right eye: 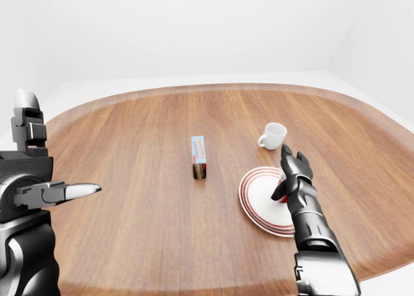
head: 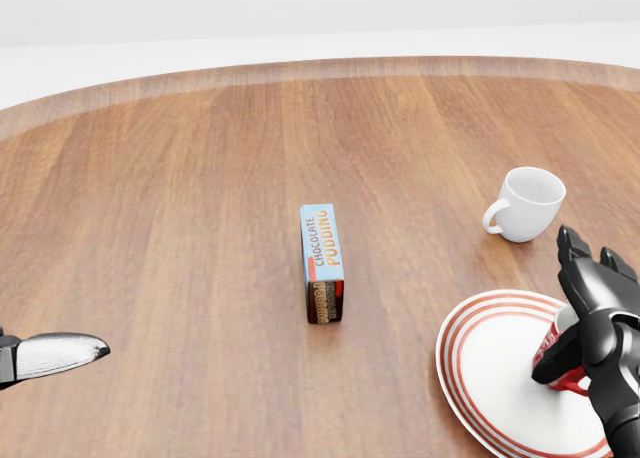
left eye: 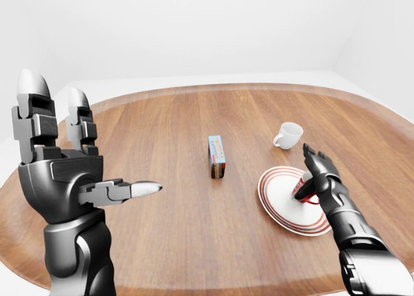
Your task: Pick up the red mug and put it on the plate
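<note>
the red mug (head: 566, 363) sits on the plate (head: 490, 363) — right hand (head: 592, 313) wrapped around it, grasping.

Left hand (left eye: 65, 160) raised, fingers spread; right hand (left eye: 318, 176) low, fingers curled in a grasp.

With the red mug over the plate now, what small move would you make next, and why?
Probably open the right hand and ease it away: the red mug already appears to rest on the plate, with the fingers around it.
</note>
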Controlling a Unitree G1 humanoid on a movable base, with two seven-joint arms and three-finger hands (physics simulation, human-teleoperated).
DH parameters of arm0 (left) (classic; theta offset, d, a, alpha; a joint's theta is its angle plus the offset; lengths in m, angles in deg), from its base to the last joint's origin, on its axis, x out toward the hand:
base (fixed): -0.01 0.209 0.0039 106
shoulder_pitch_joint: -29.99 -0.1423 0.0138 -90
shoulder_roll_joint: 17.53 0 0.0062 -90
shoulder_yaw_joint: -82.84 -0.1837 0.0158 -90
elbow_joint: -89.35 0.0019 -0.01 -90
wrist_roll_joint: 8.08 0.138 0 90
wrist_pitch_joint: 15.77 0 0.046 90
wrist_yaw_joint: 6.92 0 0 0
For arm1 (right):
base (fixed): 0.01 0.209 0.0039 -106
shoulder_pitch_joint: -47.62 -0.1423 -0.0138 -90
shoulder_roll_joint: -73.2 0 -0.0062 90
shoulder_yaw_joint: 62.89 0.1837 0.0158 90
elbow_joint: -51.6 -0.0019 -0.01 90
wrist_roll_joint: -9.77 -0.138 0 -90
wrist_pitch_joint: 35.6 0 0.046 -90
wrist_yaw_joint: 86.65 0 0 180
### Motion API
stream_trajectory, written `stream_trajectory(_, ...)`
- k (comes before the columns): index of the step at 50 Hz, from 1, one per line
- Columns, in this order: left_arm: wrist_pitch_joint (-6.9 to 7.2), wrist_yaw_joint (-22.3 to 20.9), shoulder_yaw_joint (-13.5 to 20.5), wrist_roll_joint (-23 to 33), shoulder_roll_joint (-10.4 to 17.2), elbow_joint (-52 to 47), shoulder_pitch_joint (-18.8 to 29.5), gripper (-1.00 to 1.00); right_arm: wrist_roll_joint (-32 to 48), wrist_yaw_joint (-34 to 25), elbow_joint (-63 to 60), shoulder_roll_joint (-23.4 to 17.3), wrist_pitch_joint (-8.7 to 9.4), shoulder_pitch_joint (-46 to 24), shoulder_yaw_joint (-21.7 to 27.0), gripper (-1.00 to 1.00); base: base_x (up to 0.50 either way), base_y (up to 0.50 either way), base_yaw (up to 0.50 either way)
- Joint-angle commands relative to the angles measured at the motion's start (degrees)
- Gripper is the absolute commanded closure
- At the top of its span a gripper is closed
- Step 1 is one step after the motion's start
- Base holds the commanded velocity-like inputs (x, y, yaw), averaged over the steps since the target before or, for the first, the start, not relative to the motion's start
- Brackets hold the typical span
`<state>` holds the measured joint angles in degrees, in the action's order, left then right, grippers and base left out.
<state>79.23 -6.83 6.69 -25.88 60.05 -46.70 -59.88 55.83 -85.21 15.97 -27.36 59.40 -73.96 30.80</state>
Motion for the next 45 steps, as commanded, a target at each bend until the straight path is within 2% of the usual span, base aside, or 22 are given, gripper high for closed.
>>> stream_trajectory(1, 0.00, -1.1, -0.7, 0.1, -0.5, -0.6, -1.2, -1.00, 12.4, -6.5, -21.8, -2.0, 0.00, 6.6, 3.4, -1.00, 0.00, 0.00, 0.00)
stream_trajectory(2, 0.00, -1.1, -0.7, 0.1, -0.5, -0.7, -1.2, -1.00, 12.7, -6.7, -22.1, -1.9, 0.00, 6.7, 3.7, -1.00, 0.00, 0.00, 0.00)
stream_trajectory(4, 0.00, -1.2, -0.7, 0.2, -0.6, -0.8, -1.2, -1.00, 17.5, -10.9, -30.8, -2.0, 0.00, 9.2, 4.7, -1.00, 0.00, 0.00, 0.00)
stream_trajectory(8, 0.00, -1.0, -0.3, 0.1, -0.5, -0.6, -0.8, -1.00, 19.9, -17.5, -38.4, -0.2, 0.00, 11.0, 6.8, -1.00, 0.00, 0.00, 0.00)
stream_trajectory(11, 0.00, -0.7, 0.0, 0.0, -0.3, -0.1, -0.3, -1.00, 20.8, -19.9, -41.7, 0.8, 0.00, 11.8, 8.0, -1.00, 0.00, 0.00, 0.00)
stream_trajectory(12, 0.00, -0.6, -0.1, 0.1, -0.3, 0.3, -0.3, -1.00, 21.3, -22.7, -45.4, 1.3, 0.00, 12.9, 8.2, -1.00, 0.00, 0.00, 0.00)
stream_trajectory(17, 0.00, -0.6, -0.1, 0.1, -0.3, 0.3, -0.3, -1.00, 22.0, -23.1, -45.7, 1.8, 0.00, 13.0, 8.7, -1.00, 0.00, 0.00, 0.00)
stream_trajectory(18, 0.00, -0.6, -0.3, 0.2, -0.3, 0.0, -0.5, -1.00, 16.9, -36.4, -61.0, 4.8, 0.00, 15.1, 10.2, -1.00, 0.00, 0.00, 0.00)
stream_trajectory(20, 0.00, -0.6, -0.6, 0.7, -0.4, 0.7, -0.5, -1.00, 14.8, -41.4, -69.2, 6.8, 0.00, 15.9, 10.0, -1.00, 0.00, 0.00, 0.00)
stream_trajectory(22, 0.00, -0.6, -0.4, 0.6, -0.3, 0.9, -0.3, -1.00, 13.4, -41.4, -72.5, 7.9, 0.00, 15.3, 10.4, -1.00, 0.00, 0.00, 0.00)
stream_trajectory(27, 0.00, -0.2, -0.2, 0.6, -0.1, 1.4, 0.2, -1.00, 11.6, -41.4, -77.8, 7.4, 0.00, 12.9, 10.6, -1.00, 0.00, 0.00, 0.00)
stream_trajectory(38, 0.00, -0.1, -0.2, 0.5, 0.1, 1.1, 0.5, -1.00, 12.7, -41.4, -89.1, 2.6, 0.00, 3.1, 10.9, -1.00, 0.00, 0.00, 0.00)
stream_trajectory(42, 0.00, 0.0, 0.0, 0.4, 0.2, 1.0, 0.6, -1.00, 9.3, -41.4, -89.7, 1.6, 0.00, 0.6, 11.8, -1.00, 0.00, 0.00, 0.00)
stream_trajectory(45, 0.00, 0.1, 0.0, 0.3, 0.2, 0.9, 0.6, -1.00, 4.1, -41.4, -87.7, 2.3, 0.00, 2.2, 12.8, -1.00, 0.00, 0.00, 0.00)
